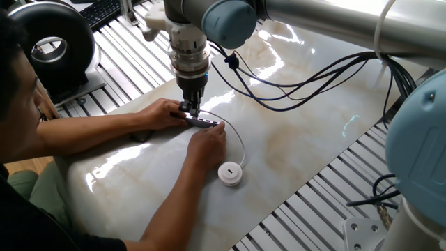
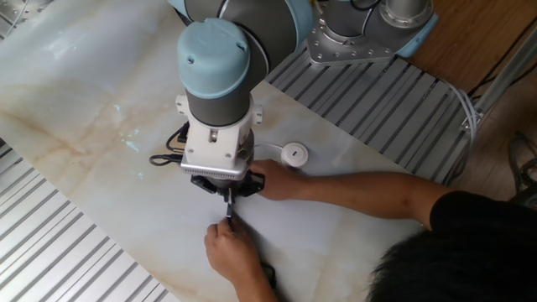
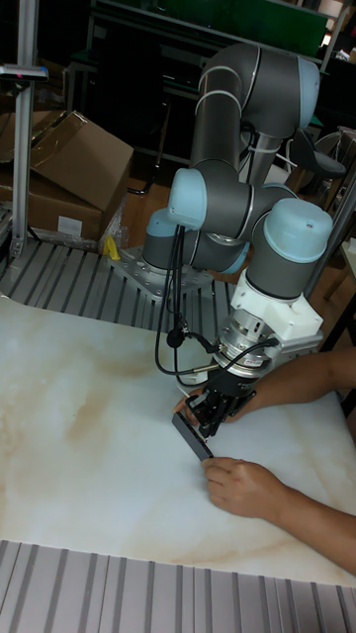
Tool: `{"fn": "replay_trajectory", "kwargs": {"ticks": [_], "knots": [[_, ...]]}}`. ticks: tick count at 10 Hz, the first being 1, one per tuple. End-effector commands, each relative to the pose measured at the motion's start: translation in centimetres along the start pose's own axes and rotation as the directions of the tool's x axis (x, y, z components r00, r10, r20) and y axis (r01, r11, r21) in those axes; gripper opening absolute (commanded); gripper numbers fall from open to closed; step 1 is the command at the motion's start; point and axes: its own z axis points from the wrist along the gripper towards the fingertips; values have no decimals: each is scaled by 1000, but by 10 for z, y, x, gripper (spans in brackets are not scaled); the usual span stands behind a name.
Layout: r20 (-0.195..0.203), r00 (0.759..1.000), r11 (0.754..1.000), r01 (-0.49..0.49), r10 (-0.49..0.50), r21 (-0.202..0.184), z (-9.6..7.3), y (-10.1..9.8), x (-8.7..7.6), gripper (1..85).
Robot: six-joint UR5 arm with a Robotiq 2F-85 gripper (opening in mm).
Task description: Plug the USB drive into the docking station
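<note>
Lying directly beneath the pincer [image 1: 190,109]: the docking station [image 1: 202,122], hand-steadied.

One fixed view looks down from a raised spot at the table's [image 1: 293,150] corner, with the person at 9 o'clock and the arm reaching in from 12 — a medium-near look across the marble top. The other fixed view sits higher and on the opposite side, nearly overhead; there the person enters from 4 o'clock and the arm's base stands at 1 o'clock. The tall fixed view is raised and wide, facing the arm head-on, with the person's hands coming in from 3 o'clock. All three share the gripper [image 1: 191,110] [image 2: 227,204] [image 3: 212,423] and the two hands — mid-table.
</note>
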Motion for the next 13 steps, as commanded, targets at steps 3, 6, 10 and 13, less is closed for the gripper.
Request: {"fn": "replay_trajectory", "kwargs": {"ticks": [3,6,10,13], "knots": [[13,1000,1000,-11,11,-6,1,0,-5,13],[12,1000,1000,-11,11,-1,3,-2,-4,13],[8,1000,1000,-14,14,0,0,-1,-2,13],[3,1000,1000,-28,28,-10,-4,2,0,13]]}}
